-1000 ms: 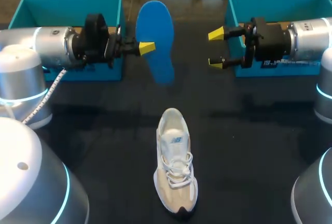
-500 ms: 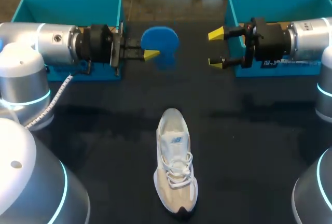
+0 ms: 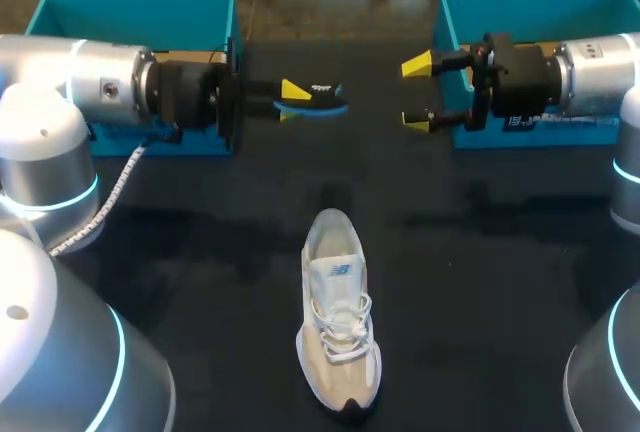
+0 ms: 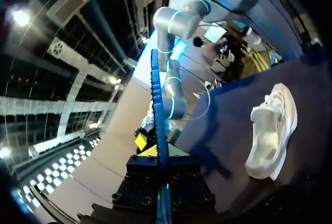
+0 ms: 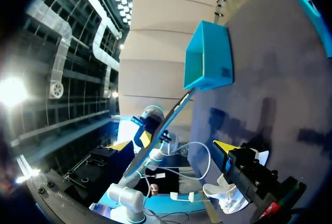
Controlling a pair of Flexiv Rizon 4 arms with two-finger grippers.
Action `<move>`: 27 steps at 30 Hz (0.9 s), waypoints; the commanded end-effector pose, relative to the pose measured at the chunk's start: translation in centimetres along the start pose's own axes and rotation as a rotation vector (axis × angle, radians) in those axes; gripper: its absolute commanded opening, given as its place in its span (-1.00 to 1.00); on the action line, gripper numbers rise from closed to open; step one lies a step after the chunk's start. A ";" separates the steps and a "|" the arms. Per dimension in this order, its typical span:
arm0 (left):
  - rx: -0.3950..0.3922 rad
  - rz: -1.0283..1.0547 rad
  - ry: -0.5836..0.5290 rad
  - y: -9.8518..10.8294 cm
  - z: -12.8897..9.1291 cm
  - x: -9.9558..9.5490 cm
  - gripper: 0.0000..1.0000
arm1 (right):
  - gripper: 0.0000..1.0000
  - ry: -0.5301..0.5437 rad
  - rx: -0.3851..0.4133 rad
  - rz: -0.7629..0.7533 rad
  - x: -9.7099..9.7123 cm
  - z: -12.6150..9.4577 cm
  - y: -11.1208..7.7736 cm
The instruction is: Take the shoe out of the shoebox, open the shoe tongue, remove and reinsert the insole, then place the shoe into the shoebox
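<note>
Your left gripper [image 3: 292,90] pinches 1 side edge of the blue insole [image 3: 322,104], likely light and floppy; right gripper [image 3: 417,94] spread, empty.

Silver left arm [image 3: 90,77] and right arm [image 3: 600,70] are showing cyan light rings [image 3: 120,352], black wrist collars [image 3: 190,97] and yellow fingertips [image 3: 417,65]; a braided white cable [image 3: 108,188] is trailing lower left.
</note>
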State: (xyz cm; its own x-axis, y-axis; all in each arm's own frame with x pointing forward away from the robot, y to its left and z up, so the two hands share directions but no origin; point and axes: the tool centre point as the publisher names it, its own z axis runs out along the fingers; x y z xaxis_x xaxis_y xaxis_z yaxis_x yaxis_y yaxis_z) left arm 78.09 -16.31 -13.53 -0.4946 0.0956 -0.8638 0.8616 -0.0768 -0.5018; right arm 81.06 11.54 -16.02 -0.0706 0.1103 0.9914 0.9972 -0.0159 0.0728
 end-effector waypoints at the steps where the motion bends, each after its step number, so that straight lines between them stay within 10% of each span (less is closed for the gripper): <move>1: -0.080 0.869 0.114 0.8 0.6 0.4 -1.00 | 1.00 -0.001 0.000 -0.001 -0.1 0.2 0.0; 27: -0.108 0.882 0.076 3.3 2.1 0.1 -1.00 | 1.00 0.015 -0.006 0.001 -0.9 1.0 -0.9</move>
State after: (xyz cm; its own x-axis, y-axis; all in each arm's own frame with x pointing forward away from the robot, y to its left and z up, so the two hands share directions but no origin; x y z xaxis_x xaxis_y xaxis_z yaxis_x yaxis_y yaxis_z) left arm 80.83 -18.32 -15.02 0.3650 0.1211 -0.9231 0.9308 -0.0690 0.3590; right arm 80.64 11.96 -16.54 -0.0673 0.1023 0.9925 0.9976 -0.0108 0.0687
